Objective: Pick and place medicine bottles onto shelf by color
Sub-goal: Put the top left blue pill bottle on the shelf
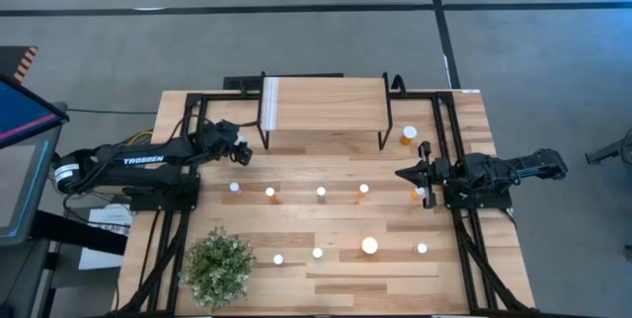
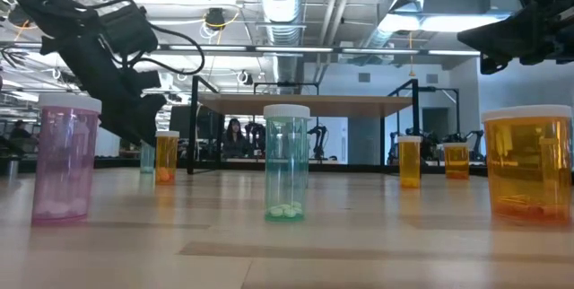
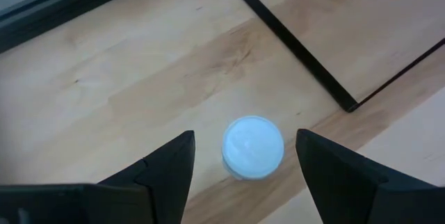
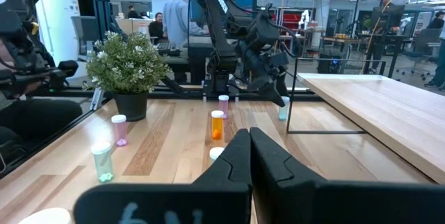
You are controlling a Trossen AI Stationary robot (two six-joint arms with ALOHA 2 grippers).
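White-capped, the upright bottle [image 3: 252, 147] stood directly below the left gripper [image 3: 243, 165], between its spread fingers; the right gripper [image 4: 249, 156], fingers pressed together, waited well apart.

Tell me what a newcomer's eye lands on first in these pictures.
The left end effector stands out first, open and hanging over a pale blue-green bottle near the shelf's left legs. Next come the white-capped bottles scattered in rows across the table, with the bushy plant at the front left corner. The right end effector waits shut at the table's right side, by the shelf's right legs.
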